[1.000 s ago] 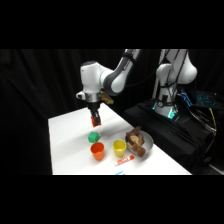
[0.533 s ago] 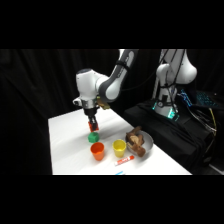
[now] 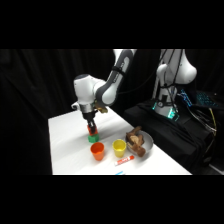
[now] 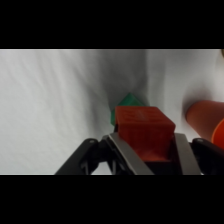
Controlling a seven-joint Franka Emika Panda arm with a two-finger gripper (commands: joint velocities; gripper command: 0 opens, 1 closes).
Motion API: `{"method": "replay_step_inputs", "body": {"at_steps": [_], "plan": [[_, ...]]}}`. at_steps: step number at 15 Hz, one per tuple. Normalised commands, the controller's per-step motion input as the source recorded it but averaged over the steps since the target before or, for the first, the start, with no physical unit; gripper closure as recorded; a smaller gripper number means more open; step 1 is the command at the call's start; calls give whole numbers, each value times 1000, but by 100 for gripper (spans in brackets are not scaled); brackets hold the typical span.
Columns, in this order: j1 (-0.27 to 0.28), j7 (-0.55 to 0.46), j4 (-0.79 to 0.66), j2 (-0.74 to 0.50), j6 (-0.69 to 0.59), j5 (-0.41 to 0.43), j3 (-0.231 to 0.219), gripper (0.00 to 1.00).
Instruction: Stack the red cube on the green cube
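Observation:
The red cube (image 4: 142, 131) fills the centre of the wrist view, and my gripper (image 4: 146, 150) is shut on it, one finger on each side. Behind and below it a corner of the green cube (image 4: 131, 101) shows on the white table. From the side, my gripper (image 3: 91, 126) hangs straight above the green cube (image 3: 93, 136), with the red cube (image 3: 92, 130) just over its top face; whether the two cubes touch is unclear.
An orange-red cup (image 3: 97, 150) and a yellow cup (image 3: 119, 147) stand in front of the green cube. A metal bowl (image 3: 144, 146) with brown things sits to the right. A red-capped marker (image 3: 124, 160) lies near the table's front edge.
My gripper has come down and slightly toward the table's front with the red cube, until it is right above the green cube.

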Motion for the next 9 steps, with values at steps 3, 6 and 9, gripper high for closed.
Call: {"method": "replay_step_inputs", "body": {"at_steps": [3, 6, 9], "plan": [[-89, -189, 152, 107, 34, 146, 98, 74], [-87, -186, 145, 107, 43, 136, 84, 74], [-90, -184, 130, 79, 37, 127, 78, 24]]}}
